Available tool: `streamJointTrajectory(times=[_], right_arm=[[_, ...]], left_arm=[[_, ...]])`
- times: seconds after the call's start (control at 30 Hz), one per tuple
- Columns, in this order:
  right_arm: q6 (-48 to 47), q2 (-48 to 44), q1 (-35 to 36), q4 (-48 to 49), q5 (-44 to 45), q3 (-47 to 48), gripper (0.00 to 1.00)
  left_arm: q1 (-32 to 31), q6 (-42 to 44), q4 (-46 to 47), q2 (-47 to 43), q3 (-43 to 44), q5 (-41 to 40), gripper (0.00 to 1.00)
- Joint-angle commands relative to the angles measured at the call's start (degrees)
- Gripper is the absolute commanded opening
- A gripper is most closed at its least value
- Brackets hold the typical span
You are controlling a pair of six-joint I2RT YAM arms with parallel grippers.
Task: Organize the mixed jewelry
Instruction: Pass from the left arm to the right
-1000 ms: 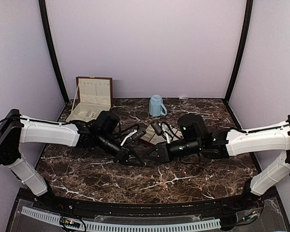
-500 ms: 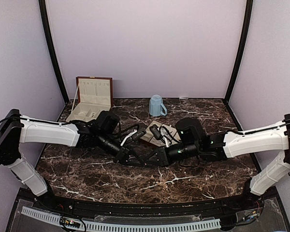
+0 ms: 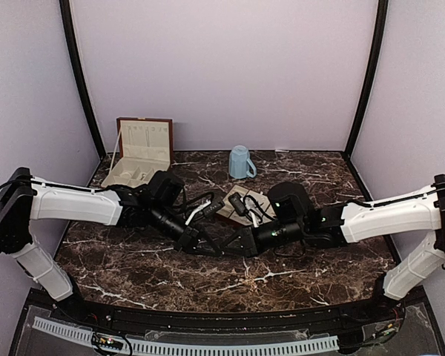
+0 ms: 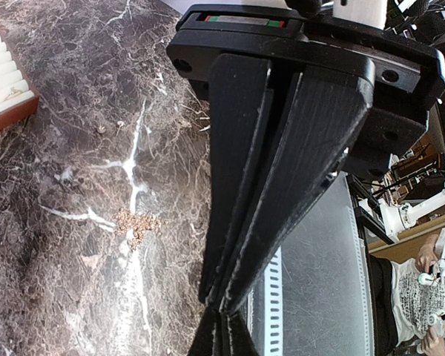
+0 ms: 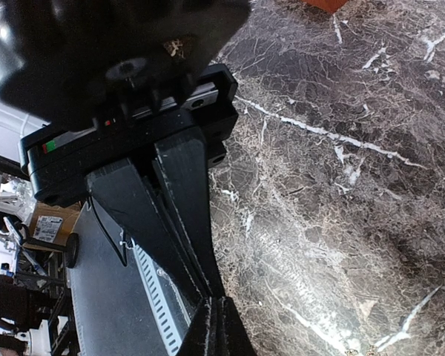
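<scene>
My left gripper (image 3: 213,248) and right gripper (image 3: 233,245) meet tip to tip low over the marble, just in front of the middle of the table. Both are shut. In the left wrist view my own fingertips (image 4: 221,335) touch the right gripper's closed tips (image 4: 219,300). In the right wrist view my own tips (image 5: 219,330) touch the left gripper's closed tips (image 5: 208,291). No silvery jewelry piece shows between either pair of jaws or on the marble. The flat cream-lined tray (image 3: 251,196) lies behind the grippers, partly hidden by the arms.
The reddish-brown wooden box (image 3: 142,147) stands open at the back left; its edge shows in the right wrist view. A light-blue mug (image 3: 241,162) stands at the back centre. The table's front edge with a perforated strip (image 4: 271,297) is near.
My right gripper has moved left and slightly nearer until its tips meet the left gripper's tips. The left arm has hardly moved.
</scene>
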Motion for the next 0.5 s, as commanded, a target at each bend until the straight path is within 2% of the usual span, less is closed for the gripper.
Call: streamJointTrajectory(times=[0.0,0.47], right_arm=[[-0.05,1.05,0.9,1.29,0.13,-0.26,0.01],[-0.54,0.64,1.26,-0.1,1.46,-0.44,0.0]], left_arm=[[-0.09,0.54,0.73,-1.11,-0.32,0.15,0.0],[-0.01,-0.14,2.44,-1.47,-0.9,-1.45,0.0]])
